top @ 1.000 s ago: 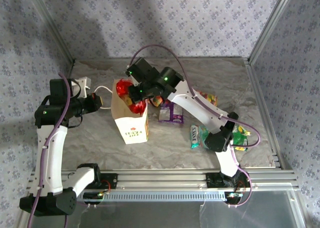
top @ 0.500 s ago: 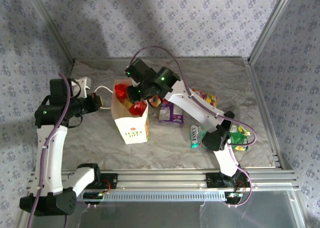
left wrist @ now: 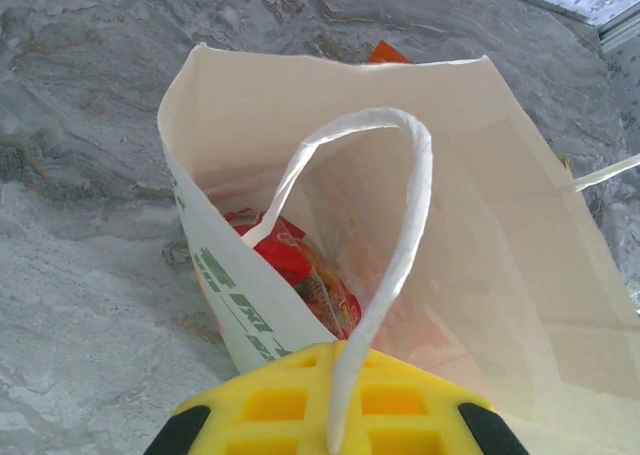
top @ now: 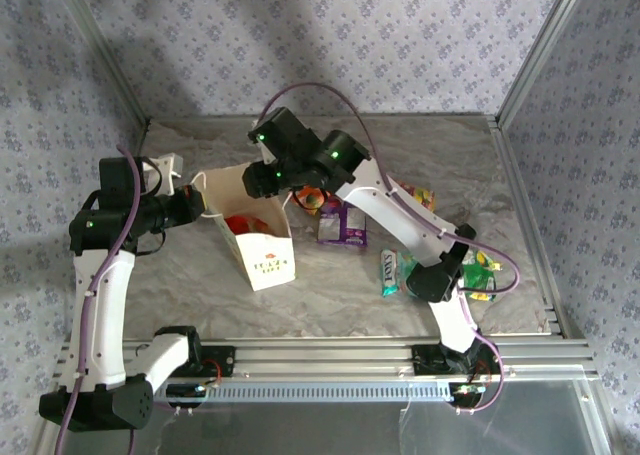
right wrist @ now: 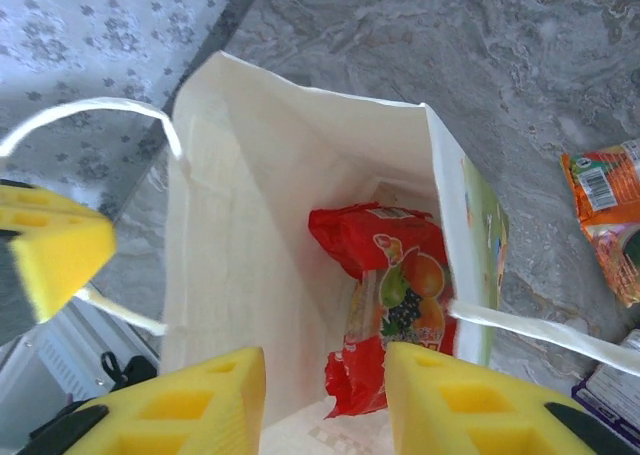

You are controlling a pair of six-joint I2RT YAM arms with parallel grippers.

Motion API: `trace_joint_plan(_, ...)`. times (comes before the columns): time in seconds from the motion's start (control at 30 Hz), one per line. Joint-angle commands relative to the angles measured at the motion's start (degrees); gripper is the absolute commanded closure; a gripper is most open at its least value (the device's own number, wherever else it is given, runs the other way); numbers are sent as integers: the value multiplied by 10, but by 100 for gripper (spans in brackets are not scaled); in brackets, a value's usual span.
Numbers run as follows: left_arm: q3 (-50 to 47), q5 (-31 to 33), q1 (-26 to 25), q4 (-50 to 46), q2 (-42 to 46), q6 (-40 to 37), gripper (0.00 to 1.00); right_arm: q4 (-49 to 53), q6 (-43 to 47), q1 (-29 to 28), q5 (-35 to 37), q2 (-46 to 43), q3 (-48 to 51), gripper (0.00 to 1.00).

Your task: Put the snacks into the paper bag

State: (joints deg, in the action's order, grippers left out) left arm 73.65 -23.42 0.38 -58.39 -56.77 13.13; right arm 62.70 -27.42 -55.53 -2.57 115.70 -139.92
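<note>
We are watching for a snagged cord at the bag mouth.
We are seeing the bag (top: 268, 260) standing left of the table's (top: 200, 275) centre, with the left gripper (left wrist: 335, 405) pinching one handle (left wrist: 412, 225) and a red packet (right wrist: 385, 265) lying inside. The right gripper (right wrist: 325, 400) is hanging over the mouth, fingers spread and empty, with the other handle (right wrist: 540, 333) running beside one finger. We are judging that lifting from here could hook that cord and tip the bag; a harder left-side pull could collapse the mouth. The other packets (top: 342, 223) are lying to the right of the bag.
</note>
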Motion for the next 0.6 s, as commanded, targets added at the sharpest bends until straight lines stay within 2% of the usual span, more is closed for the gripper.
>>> trace_joint_plan(0.0, 1, -16, 3, 6, 3, 6, 97, -5, 17, 1, 2, -59, -7, 59)
trace_joint_plan(0.23, 15, -1, 3, -5, -13, 7, 96, -42, 38, 15, 15, -150, 65, 45)
trace_joint_plan(0.37, 41, 11, 4, -22, -26, 2, 94, -72, 38, 47, 27, -215, 146, 42)
trace_joint_plan(0.47, 62, 16, 4, -40, -35, 3, 89, -114, 22, 84, 25, -272, 241, 41)
trace_joint_plan(0.57, 72, 14, 4, -49, -33, 20, 79, -154, 7, 123, 4, -317, 319, 40)
